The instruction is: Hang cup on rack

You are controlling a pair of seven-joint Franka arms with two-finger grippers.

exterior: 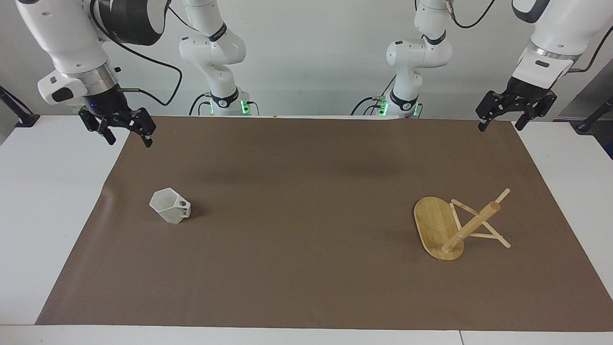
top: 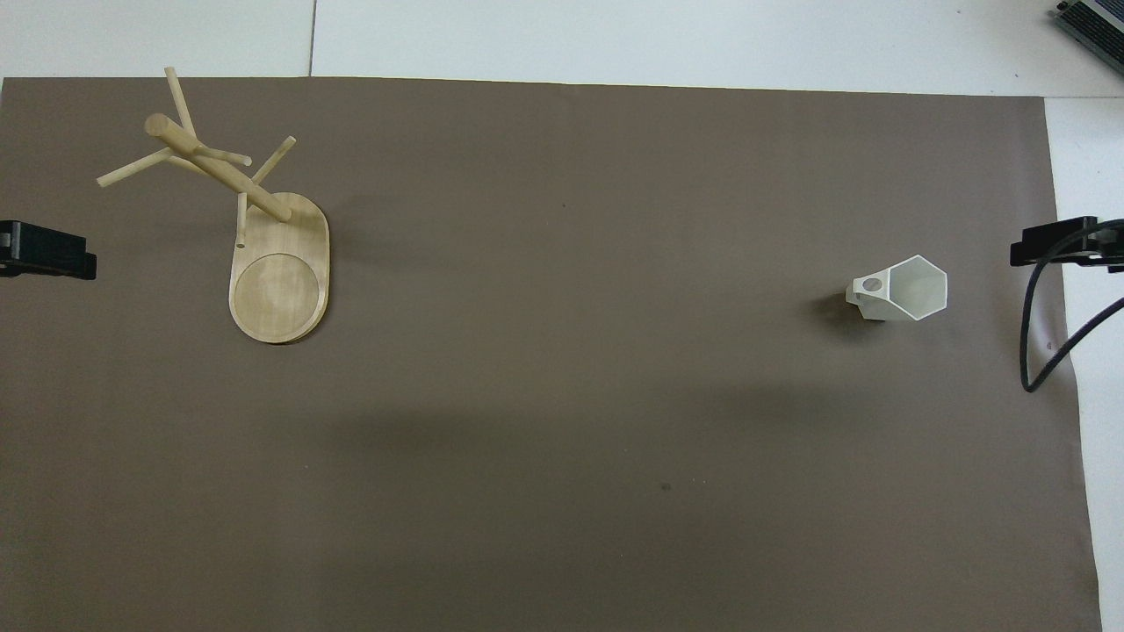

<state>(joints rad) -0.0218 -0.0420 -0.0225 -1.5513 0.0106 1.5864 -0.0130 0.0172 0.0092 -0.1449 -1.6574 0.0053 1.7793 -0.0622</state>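
Observation:
The white faceted cup (exterior: 170, 209) stands mouth up on the brown mat toward the right arm's end of the table; its pierced tab (top: 869, 286) points toward the table's middle. The bamboo rack (exterior: 439, 226) stands on its oval base toward the left arm's end, post and thin pegs bare. It also shows in the overhead view (top: 279, 268). My right gripper (exterior: 130, 141) hangs open and empty in the air by the mat's side edge, apart from the cup. My left gripper (exterior: 499, 126) hangs open and empty over the mat's other side edge, apart from the rack.
The brown mat (exterior: 306, 230) covers most of the white table (exterior: 43, 201). A black cable (top: 1041, 342) loops down from the right arm near the mat's edge. Only the grippers' tips show in the overhead view: left (top: 48, 262), right (top: 1049, 246).

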